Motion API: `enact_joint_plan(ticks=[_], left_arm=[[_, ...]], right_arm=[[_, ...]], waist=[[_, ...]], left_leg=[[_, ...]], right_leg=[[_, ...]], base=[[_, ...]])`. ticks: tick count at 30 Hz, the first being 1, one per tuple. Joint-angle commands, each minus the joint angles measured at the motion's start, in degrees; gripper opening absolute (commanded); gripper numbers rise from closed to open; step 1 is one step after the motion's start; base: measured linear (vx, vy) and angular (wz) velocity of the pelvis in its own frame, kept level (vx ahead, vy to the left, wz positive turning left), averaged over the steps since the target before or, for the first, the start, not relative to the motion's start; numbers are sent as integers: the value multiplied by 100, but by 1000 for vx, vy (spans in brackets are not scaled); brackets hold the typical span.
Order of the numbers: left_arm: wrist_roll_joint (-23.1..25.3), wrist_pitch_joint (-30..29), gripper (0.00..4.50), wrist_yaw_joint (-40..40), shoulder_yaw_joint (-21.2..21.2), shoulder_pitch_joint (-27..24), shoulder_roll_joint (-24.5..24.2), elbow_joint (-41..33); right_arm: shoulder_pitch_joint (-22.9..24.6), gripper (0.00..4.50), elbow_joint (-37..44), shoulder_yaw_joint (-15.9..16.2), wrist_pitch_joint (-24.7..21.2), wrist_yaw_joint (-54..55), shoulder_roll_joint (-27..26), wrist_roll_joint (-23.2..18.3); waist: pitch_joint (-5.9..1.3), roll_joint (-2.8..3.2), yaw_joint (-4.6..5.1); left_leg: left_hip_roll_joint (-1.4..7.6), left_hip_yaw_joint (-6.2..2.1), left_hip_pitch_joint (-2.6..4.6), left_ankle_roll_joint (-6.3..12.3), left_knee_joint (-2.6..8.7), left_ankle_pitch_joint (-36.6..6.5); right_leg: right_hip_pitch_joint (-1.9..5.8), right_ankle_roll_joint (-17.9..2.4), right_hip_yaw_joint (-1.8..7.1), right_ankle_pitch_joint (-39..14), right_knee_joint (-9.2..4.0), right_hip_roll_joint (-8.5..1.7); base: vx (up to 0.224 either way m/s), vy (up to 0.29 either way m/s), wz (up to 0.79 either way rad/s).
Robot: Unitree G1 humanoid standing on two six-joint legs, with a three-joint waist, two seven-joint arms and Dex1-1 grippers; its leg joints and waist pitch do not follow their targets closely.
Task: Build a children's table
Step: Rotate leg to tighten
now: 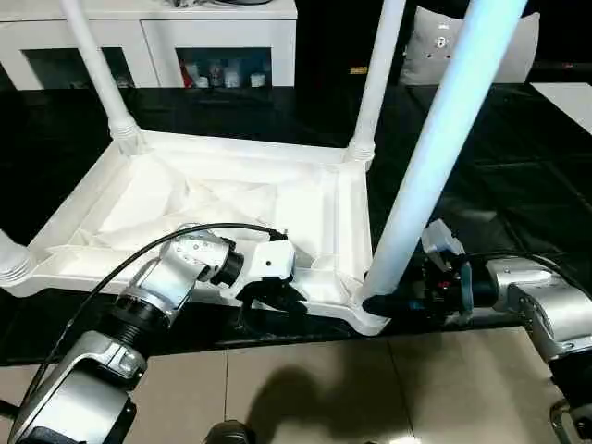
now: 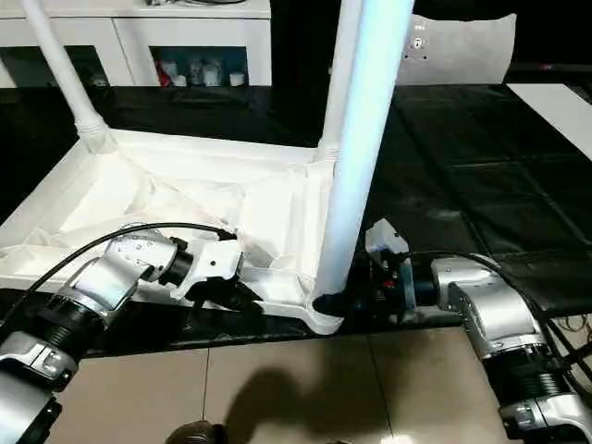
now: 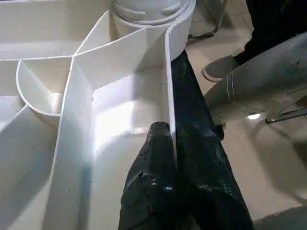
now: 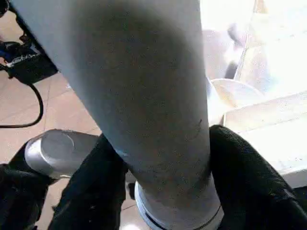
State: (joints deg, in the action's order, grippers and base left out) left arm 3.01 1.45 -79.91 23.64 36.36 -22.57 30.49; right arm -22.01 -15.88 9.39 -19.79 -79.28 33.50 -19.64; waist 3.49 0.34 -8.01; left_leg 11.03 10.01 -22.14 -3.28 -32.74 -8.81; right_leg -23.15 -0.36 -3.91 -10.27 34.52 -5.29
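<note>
Four legs stood in the upturned children's table (image 1: 222, 199) on the dark bench. The left gripper (image 3: 165, 143) pinched its near rim to steady it, while the right gripper (image 4: 163, 182) clasped the nearest leg (image 1: 435, 157) low down, probably for screwing it in.

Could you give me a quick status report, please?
Left hand pinching tabletop rim. Right hand clamped on near-corner leg at its socket. Nothing obstructing.
</note>
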Motion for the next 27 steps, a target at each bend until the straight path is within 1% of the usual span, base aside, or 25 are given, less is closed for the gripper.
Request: enact_joint_plan(ticks=[1, 2, 5, 7, 8, 9, 10, 11, 12, 13, 14, 15, 16, 17, 18, 19, 20, 21, 22, 23, 24, 25, 26, 27], left_arm=[[-50, -3, 0, -128, 88, 58, 56, -94], [-50, -3, 0, -128, 88, 58, 56, -94], [-167, -309, 0, 32, -29, 5, 157, -189], [-241, -611, 0, 215, -124, -26, 257, -283], [-229, -746, 0, 321, -148, -25, 296, -310], [-212, -878, 0, 447, -174, -21, 343, -329], [-201, -987, 0, 556, -197, -16, 388, -335], [-196, -1110, 0, 676, -228, -8, 446, -337], [-171, -1286, 0, 931, -281, 16, 577, -324], [-143, -1446, 0, 1175, -328, 40, 704, -310], [-90, -1692, 0, 1637, -417, 108, 951, -238], [-45, -1820, 0, 1947, -470, 170, 1109, -157], [-41, -1836, 0, 1978, -475, 177, 1126, -148], [-10, -1970, 0, 2228, -515, 236, 1267, -77], [22, -2115, 0, 2490, -555, 301, 1423, 0], [63, -2245, 0, 2803, -600, 367, 1577, 81], [128, -2246, 0, 3008, -595, 423, 1682, 178], [222, -2256, 0, 3279, -591, 496, 1829, 300], [275, -2258, 0, 3407, -588, 532, 1903, 360], [295, -2296, 0, 3498, -625, 555, 1982, 378], [287, -2323, 0, 3547, -667, 570, 2039, 380], [287, -2323, 0, 3547, -667, 570, 2039, 380], [295, -2320, 0, 3588, -688, 584, 2073, 370], [325, -2270, 0, 3616, -676, 598, 2071, 359]], right_arm=[[108, 222, 52, -49, -114, -94, -5, -148], [108, 222, 52, -49, -114, -94, -5, -148], [225, 217, 196, -123, -323, 58, -108, -274], [243, 214, 272, -172, -579, 454, -278, -292], [218, 214, 277, -188, -699, 713, -393, -257], [191, 214, 277, -205, -777, 1004, -525, -196], [165, 214, 262, -215, -781, 1258, -637, -114], [122, 214, 198, -230, -756, 1543, -767, -8], [-42, 213, -117, -255, -725, 1982, -996, 156], [-211, 213, -444, -287, -695, 2410, -1227, 298], [-532, 213, -1024, -409, -719, 3305, -1701, 483], [-669, 213, -1210, -562, -803, 3837, -1927, 514], [-681, 211, -1220, -579, -812, 3890, -1944, 520], [-774, 210, -1305, -713, -881, 4318, -2081, 566], [-867, 209, -1374, -842, -941, 4750, -2198, 634], [-933, 209, -1438, -910, -943, 5080, -2306, 681], [-983, 209, -1504, -943, -882, 5266, -2389, 702], [-1054, 209, -1597, -969, -747, 5511, -2514, 778], [-1092, 209, -1650, -976, -662, 5629, -2581, 828], [-1121, 209, -1706, -978, -525, 5614, -2639, 858], [-1139, 242, -1747, -991, -418, 5524, -2685, 838], [-1139, 242, -1747, -991, -418, 5524, -2685, 838], [-1149, 274, -1769, -1016, -351, 5447, -2717, 819], [-1108, 276, -1694, -995, -280, 5305, -2719, 802]], waist=[[-395, -59, 39], [-395, -59, 39], [-396, -62, 21], [-386, -69, 31], [-383, -68, 38], [-348, -61, 64], [-340, -62, 73], [-326, -72, 107], [-315, -43, 136], [-311, -68, 222], [-302, -57, 310], [-289, -56, 426], [-292, -45, 461], [-300, 5, 476], [-296, -4, 538], [-310, -32, 554], [-319, -32, 564], [-326, -27, 562], [-328, -43, 549], [-335, -46, 544], [-339, -15, 528], [-342, -20, 522], [-343, -27, 519], [-351, -24, 509]], left_leg=[[226, -4, 117, 389, 307, -1102], [226, -4, 117, 389, 307, -1102], [228, -9, 121, 381, 308, -1114], [224, -10, 114, 375, 316, -1125], [225, -7, 121, 356, 321, -1148], [212, -12, 121, 254, 340, -1352], [205, -19, 122, 212, 344, -1437], [197, -30, 126, 96, 363, -1615], [192, -45, 125, 31, 374, -1698], [172, -72, 97, -63, 393, -1817], [162, -79, 108, -153, 397, -1947], [142, -112, 64, -247, 403, -1984], [134, -121, 78, -268, 408, -2058], [136, -128, 117, -277, 399, -2166], [134, -113, 137, -244, 389, -2265], [120, -101, 148, -187, 375, -2268], [124, -94, 143, -167, 376, -2215], [121, -72, 145, -96, 367, -2119], [101, -65, 130, -42, 363, -2049], [102, -58, 118, -16, 359, -1995], [113, -58, 119, 15, 357, -1948], [114, -54, 118, 36, 358, -1905], [115, -52, 111, 59, 359, -1867], [120, -48, 104, 105, 361, -1784]], right_leg=[[285, -1385, 227, -855, -352, -304], [285, -1385, 227, -855, -352, -304], [287, -1374, 226, -910, -354, -307], [287, -1355, 225, -969, -362, -300], [281, -1349, 228, -1025, -366, -298], [262, -1250, 233, -1452, -410, -309], [255, -1203, 231, -1637, -425, -312], [243, -1079, 233, -2010, -456, -323], [232, -1035, 232, -2161, -466, -330], [259, -936, 206, -2389, -482, -322], [229, -897, 197, -2590, -488, -318], [250, -848, 183, -2718, -481, -321], [241, -808, 170, -2822, -508, -315], [225, -776, 170, -2874, -538, -320], [199, -790, 184, -2777, -557, -291], [200, -810, 187, -2675, -575, -281], [205, -838, 198, -2560, -560, -275], [195, -903, 207, -2323, -564, -267], [218, -905, 200, -2257, -566, -257], [226, -908, 205, -2205, -560, -265], [230, -930, 209, -2114, -555, -274], [235, -943, 208, -2042, -558, -267], [242, -960, 209, -1956, -548, -260], [255, -1027, 211, -1734, -522, -248]], base=[[0, 0, 0], [0, 0, 0], [0, 0, 0], [0, 0, 0], [0, 0, 0], [0, 0, 0], [0, 0, 0], [0, 0, 0], [0, 0, 0], [0, 0, 0], [0, 0, 0], [0, 0, 0], [0, 0, 0], [0, 0, 0], [0, 0, 0], [0, 0, 0], [0, 0, 0], [0, 0, 0], [0, 0, 0], [0, 0, 0], [0, 0, 0], [0, 0, 0], [0, 0, 0], [0, 0, 0]])
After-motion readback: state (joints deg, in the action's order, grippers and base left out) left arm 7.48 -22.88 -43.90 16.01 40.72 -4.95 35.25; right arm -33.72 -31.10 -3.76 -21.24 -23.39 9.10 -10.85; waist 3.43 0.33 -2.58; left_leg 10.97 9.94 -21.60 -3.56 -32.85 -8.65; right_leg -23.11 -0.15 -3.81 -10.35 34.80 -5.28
